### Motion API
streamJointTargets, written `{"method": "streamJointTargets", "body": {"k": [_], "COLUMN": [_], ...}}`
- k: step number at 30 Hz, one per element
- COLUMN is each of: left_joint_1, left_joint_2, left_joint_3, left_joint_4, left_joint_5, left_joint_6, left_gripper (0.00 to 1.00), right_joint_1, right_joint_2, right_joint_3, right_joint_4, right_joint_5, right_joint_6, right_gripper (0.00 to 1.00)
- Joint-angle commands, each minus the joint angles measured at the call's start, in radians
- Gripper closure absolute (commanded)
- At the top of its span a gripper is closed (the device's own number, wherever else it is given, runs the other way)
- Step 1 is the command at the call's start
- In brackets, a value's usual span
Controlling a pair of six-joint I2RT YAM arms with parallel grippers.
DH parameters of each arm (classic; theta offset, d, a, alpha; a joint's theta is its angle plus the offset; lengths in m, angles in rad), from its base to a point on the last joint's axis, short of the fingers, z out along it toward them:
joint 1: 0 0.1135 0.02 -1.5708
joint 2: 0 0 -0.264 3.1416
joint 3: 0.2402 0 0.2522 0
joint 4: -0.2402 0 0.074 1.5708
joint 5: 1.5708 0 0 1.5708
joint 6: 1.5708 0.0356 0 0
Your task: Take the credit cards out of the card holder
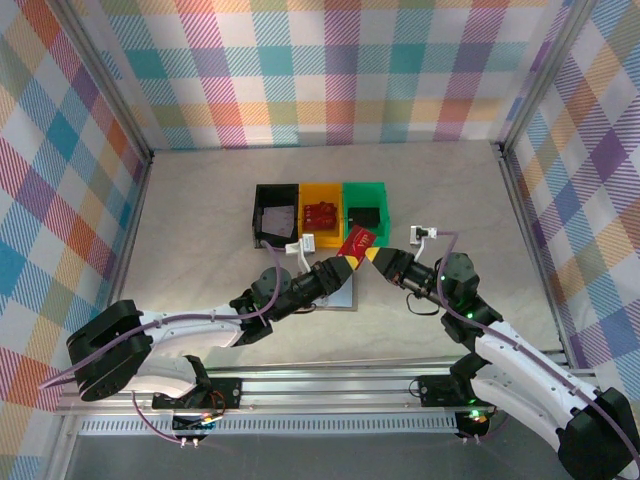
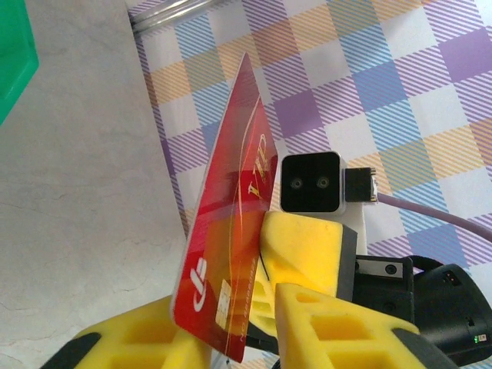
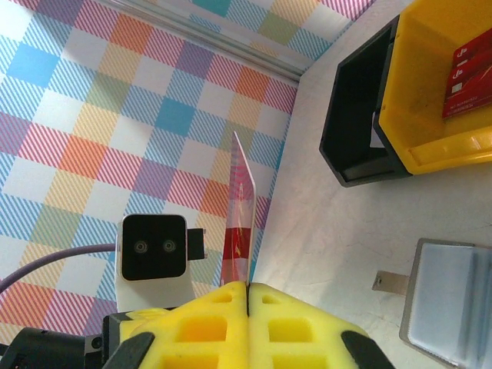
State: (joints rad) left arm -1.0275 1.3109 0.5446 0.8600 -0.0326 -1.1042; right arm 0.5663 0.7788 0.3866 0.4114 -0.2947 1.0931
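Note:
A red credit card point(image 1: 357, 240) is held up in the air in front of the bins. My right gripper point(image 3: 247, 288) is shut on its lower edge, and the red card point(image 3: 240, 204) stands edge-on above the pads. My left gripper point(image 2: 231, 307) straddles the same red card point(image 2: 231, 223). Its near finger point(image 2: 131, 338) lies against the card's face. A gap shows between the card and the other finger point(image 2: 338, 323), so these jaws are open. The grey card holder point(image 1: 338, 294) lies open on the table under the left arm, and the card holder point(image 3: 450, 300) appears again at lower right.
Black bin point(image 1: 277, 213), yellow bin point(image 1: 322, 195) and green bin point(image 1: 365, 192) stand in a row behind the grippers. A second red card point(image 3: 463, 84) lies in the yellow bin. The checked walls enclose the table on three sides.

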Motion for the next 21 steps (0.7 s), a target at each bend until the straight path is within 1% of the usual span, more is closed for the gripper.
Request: {"method": "streamJointTargets", "body": {"k": [1,13,16,19,21], "left_joint_1": [-0.011,-0.011,-0.011,-0.011,-0.011], "left_joint_2": [-0.043,-0.051,-0.052,-0.051,-0.054], "left_joint_3": [-0.005,-0.014,-0.017,-0.013,-0.017], "left_joint_4": [0.043,0.036,0.034,0.025,0.021], "left_joint_5": [-0.026,-0.041,-0.041,-0.031,-0.03], "left_joint_6": [0.018,0.023,0.023,0.026,0.025], "left_gripper": [0.75,0.87,0.93,1.0,1.0], "right_joint_1": [0.012,0.021,0.021,0.021,0.022], "right_joint_2": [-0.004,0.0,-0.003,-0.015,-0.025], "right_joint_3": [-0.019,-0.02,-0.016,0.004,0.033], "right_joint_4": [0.024,0.008,-0.002,-0.053,-0.123], "right_joint_5": [-0.002,-0.003,-0.003,-0.007,-0.011], "right_joint_6": [0.008,0.004,-0.005,-0.035,-0.072], "right_gripper": [1.0,1.0,1.0,1.0,1.0]}}
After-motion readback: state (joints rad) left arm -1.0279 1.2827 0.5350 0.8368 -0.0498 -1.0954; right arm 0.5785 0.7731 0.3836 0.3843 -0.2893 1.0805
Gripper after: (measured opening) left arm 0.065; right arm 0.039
